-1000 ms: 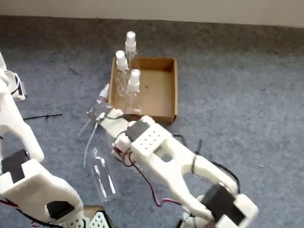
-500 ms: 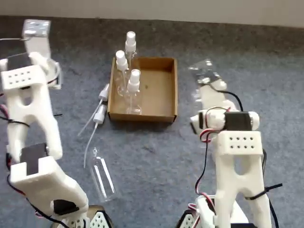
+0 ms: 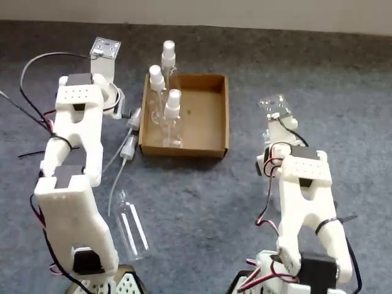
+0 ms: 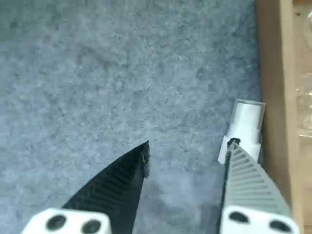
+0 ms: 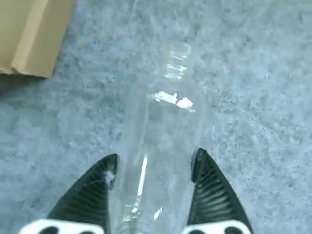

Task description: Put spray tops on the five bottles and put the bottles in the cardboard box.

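Two clear bottles with white spray tops stand in the cardboard box, and a third stands at its far left corner. Just left of the box lie two loose spray tops with long tubes. A topless bottle lies nearer the arms. My left gripper hangs open over the carpet, one finger beside a spray top that lies against the box wall. To the right of the box my right gripper is shut on a clear topless bottle.
Grey carpet covers the whole work area. Open carpet lies between the two arms in front of the box. The right half of the box floor is bare. A box corner appears in the right wrist view.
The right arm swung from the spray tops left of the box to the box's right side, carrying the clear bottle. The left arm came in toward the spray tops.
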